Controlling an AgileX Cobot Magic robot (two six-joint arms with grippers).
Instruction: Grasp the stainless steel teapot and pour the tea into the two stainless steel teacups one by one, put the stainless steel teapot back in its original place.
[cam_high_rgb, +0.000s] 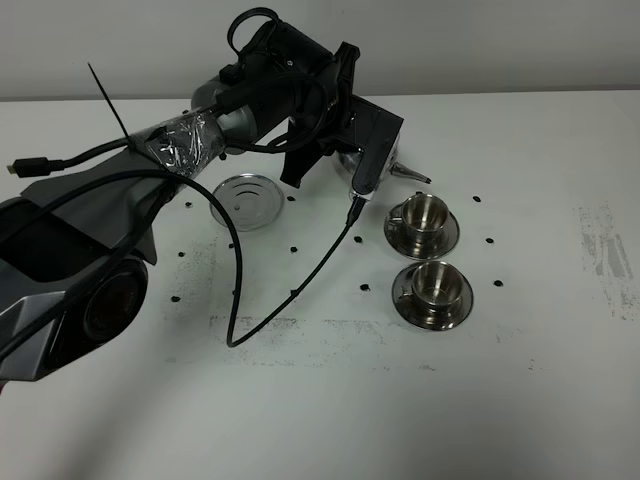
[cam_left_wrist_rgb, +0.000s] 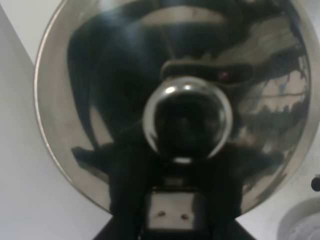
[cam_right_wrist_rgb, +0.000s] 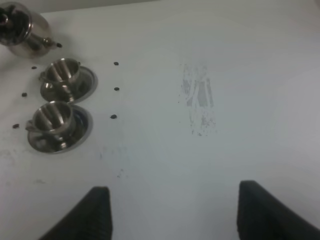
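The stainless steel teapot (cam_left_wrist_rgb: 75, 100) is clamped in the left gripper (cam_left_wrist_rgb: 172, 200); the right gripper (cam_right_wrist_rgb: 172, 215) is spread wide, empty.

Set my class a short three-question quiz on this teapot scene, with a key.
1. True or false: the stainless steel teapot stands on the round steel disc.
2. How many teacups are in view? A one, B two, C three.
3. Fill in: the right gripper is ____.
Key: 1 false; 2 B; 3 open.
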